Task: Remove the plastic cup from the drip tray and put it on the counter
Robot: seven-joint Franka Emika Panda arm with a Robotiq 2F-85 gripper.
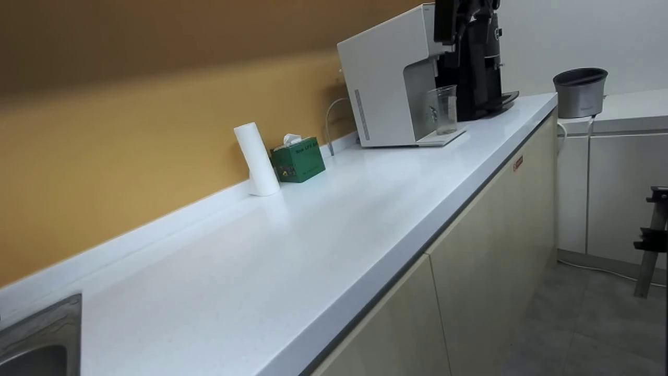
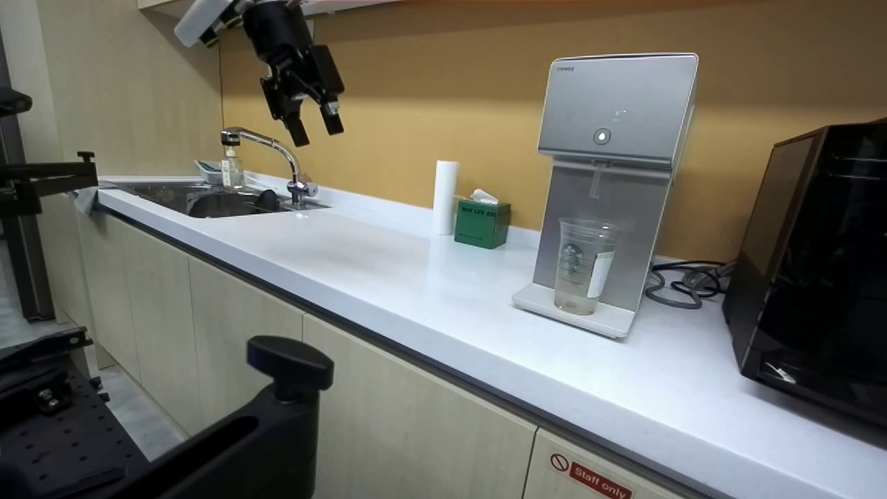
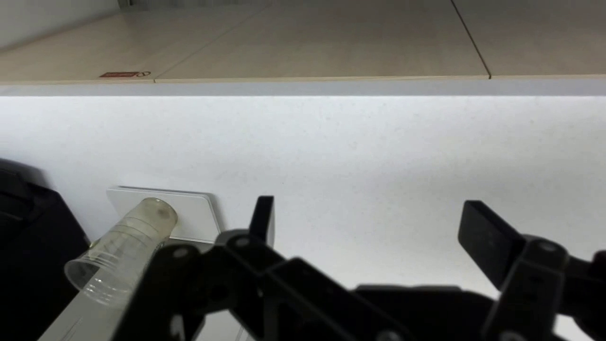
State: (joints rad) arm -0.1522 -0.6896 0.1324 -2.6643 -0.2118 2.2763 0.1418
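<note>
In an exterior view, see the cup [image 1: 443, 110] upright on the tray [image 1: 436, 141], at the foot of the white machine [image 1: 383, 83], towards the far end of the counter [image 1: 235, 271]. Nearer, along the back, find a white cylinder [image 1: 258, 162] and, just right of it, a green box [image 1: 298, 162]; at near left, a corner of the sink [image 1: 73, 324]; at far right, a grey pot [image 1: 580, 99]. See the gripper, in front of a black appliance, at the top edge, beside the machine. In an exterior view, see the gripper [image 2: 317, 129] high at the left, pointing down, with fingers [image 2: 333, 123] spread apart, well away from the cup. Find the cup at the right, standing on the tray below the spout [image 2: 597, 179], with a round dark print [image 2: 572, 258] and a pale label [image 2: 600, 274]. Note the tap [image 2: 298, 188] and sink farther left, and a black appliance [image 2: 811, 263] at the right edge. In the wrist view, see counter through the wide gap between the fingers. Find the cup left of both and apart, with its base on the tray; beyond the counter's edge, see doors [image 3: 331, 42] and, at far left, a red sign [image 3: 119, 74].
</note>
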